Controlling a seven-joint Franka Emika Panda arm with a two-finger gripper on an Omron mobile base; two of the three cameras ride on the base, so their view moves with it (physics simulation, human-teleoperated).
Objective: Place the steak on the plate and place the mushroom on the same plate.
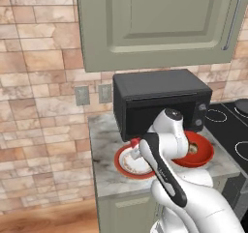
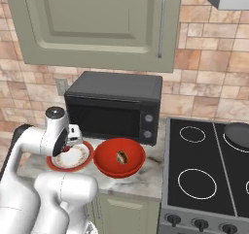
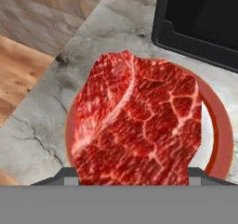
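I am on the first half of the job: the steak [image 3: 137, 121] hangs in my gripper [image 3: 132, 172], the jaws closed part-way on its near edge, with the slab reaching out ahead of the fingertips and blocking most of what lies past them. Beyond and beneath the meat I can see the red-orange rim of the plate [image 3: 223, 135] curving round on both sides, so I judge the steak to be over the plate, though I cannot tell from the hand view whether it touches the plate or hangs clear of it.

The next move, as I read it, calls for lowering until the meat rests on the plate's face, then opening the jaws and lifting straight off so the slab does not drag with me. After that comes the mushroom [image 2: 121, 157], which sits in the red bowl [image 2: 104, 162] off to the side of the jaws, just beside the plate.

The arm is folded forward over the counter [image 1: 104, 145] in front of the microwave [image 1: 160, 99], the wrist bent down steeply so the hand points at the plate [image 2: 82, 161]. In the left base view the forearm covers much of the plate [image 1: 123, 167].
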